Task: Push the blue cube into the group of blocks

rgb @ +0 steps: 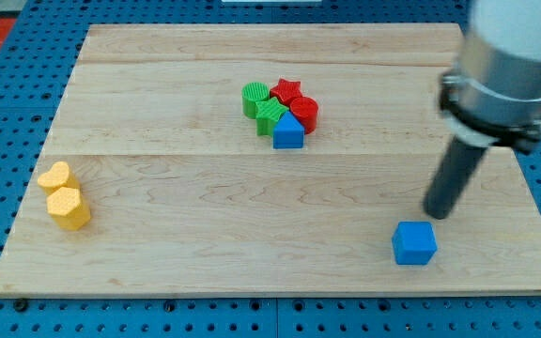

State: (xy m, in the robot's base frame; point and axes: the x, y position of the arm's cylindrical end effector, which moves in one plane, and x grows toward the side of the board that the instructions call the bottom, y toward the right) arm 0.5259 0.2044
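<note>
1. Eight small blocks sit on the wooden board [252,235], and between the blue cube [413,243] and the group lies only bare wood.
2. The blue cube lies near the board's near right corner, well apart from every other block.
3. The group sits at the far centre and holds five pieces touching one another: a green block [255,98] at its left, a second green block [270,116] just nearer, a red star [286,91] at the far side, a red block [305,112] at the right, and a blue block with a peaked top [288,131] at the near edge.
4. Two yellow blocks rest near the left edge, a heart-shaped one [54,176] touching a six-sided one [69,207] just nearer.
5. The arm carries no claw, so nothing is held; the rod's tip [437,215] stands just beyond the blue cube, on its far right side, close but seemingly not touching.
6. Counted by colour: two blue, two green, two red, two yellow.
</note>
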